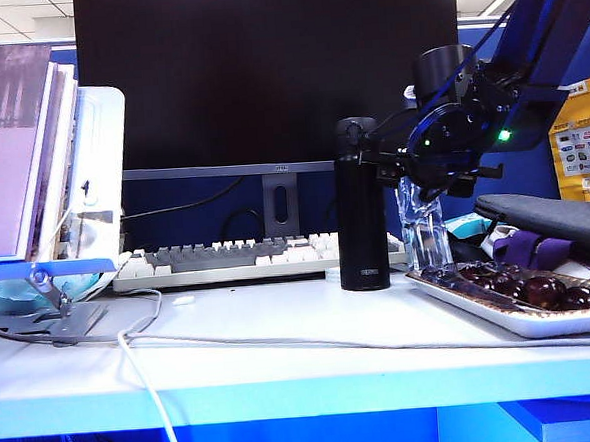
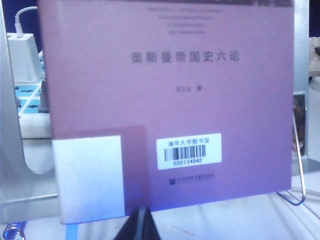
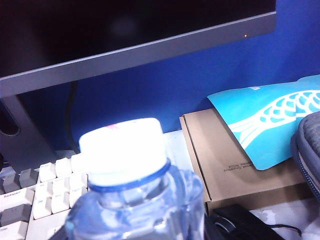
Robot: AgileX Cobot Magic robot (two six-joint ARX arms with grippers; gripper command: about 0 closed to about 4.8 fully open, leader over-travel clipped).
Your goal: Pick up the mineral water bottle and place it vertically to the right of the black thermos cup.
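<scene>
Jaws of the right gripper (image 1: 420, 185) are open around one water bottle (image 1: 421, 223) beside one black flask (image 1: 360, 205); left gripper (image 2: 140, 225) state unclear, facing a book (image 2: 170, 100).

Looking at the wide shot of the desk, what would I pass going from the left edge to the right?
Book stand with books → white keyboard → black thermos cup → mineral water bottle, under the right arm's end effector → tray of dark fruit.

— How's the light?
— Strong blue cast everywhere; ceiling lamps glare at the exterior view's top corners, and the desk (image 1: 282, 332) looks washed out.
— Sharpness?
— The bottle cap (image 3: 122, 150) is blown out and blurred; the book cover (image 2: 165, 100) is soft.
</scene>
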